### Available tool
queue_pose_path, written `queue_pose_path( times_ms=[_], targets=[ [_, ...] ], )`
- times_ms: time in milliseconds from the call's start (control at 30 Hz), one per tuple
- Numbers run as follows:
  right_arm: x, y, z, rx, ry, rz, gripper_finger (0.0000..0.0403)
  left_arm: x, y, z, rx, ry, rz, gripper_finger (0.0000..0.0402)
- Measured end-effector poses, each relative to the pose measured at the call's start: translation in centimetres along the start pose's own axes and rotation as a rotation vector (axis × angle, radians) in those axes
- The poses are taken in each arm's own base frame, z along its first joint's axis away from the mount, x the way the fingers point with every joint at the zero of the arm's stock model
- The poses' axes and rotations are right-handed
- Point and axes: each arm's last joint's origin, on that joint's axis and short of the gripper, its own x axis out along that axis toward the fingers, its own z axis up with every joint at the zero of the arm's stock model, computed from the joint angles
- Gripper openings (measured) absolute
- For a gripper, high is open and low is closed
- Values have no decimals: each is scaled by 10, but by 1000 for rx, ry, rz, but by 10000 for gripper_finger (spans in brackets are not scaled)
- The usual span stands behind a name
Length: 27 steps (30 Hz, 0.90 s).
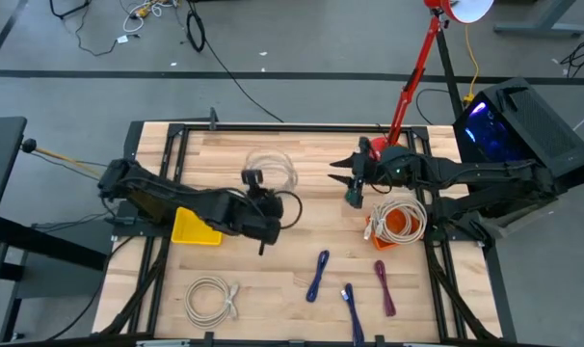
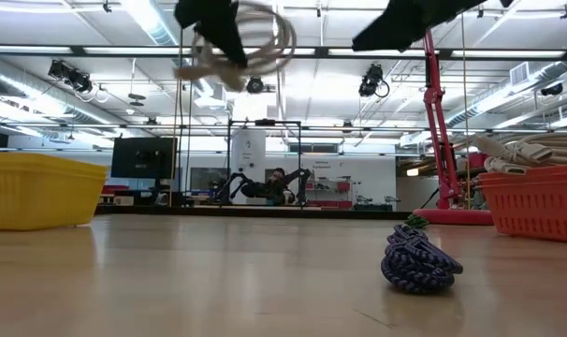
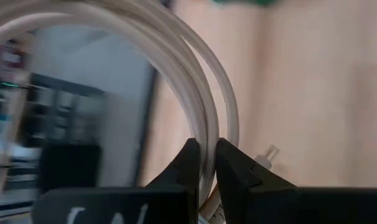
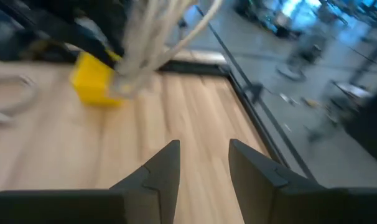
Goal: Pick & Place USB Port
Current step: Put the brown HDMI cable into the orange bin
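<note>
High view: your left gripper (image 1: 256,183) is clamped on the coiled white cable (image 1: 273,169) at frame centre, mid-carry. Right gripper (image 1: 353,179) is apart, empty. Next, I'd say: carry to the right gripper, let it close on the cable, & release.

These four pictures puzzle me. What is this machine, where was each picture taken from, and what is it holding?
It is a robot with two dark arms at a wooden table. One camera looks down from above, one sits at table height, and one rides on each wrist. The left gripper is shut on a coiled white cable, lifted off the table. The right gripper hangs open nearby, empty. On the table lie a yellow bin, an orange basket with cables in it, another white cable, two blue cables and a purple one.
</note>
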Motion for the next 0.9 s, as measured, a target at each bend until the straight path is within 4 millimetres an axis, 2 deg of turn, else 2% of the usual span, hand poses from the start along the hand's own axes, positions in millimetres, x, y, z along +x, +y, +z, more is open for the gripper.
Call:
queue_pose_path(
  times_ms=[100,267,433,600,900],
  targets=[
    [0,-3,8,21,-106,94,139,1,7,7,22,-51,89,31],
    [0,-4,16,28,-205,203,139,15,13,18,35,-85,96,31],
    [5,-2,14,33,-200,221,139,24,20,25,37,-107,140,31],
    [12,-3,13,13,-198,214,139,26,26,38,14,-202,115,31],
    [12,-13,19,-3,-276,162,139,26,26,40,10,-217,110,31]
  ],
)
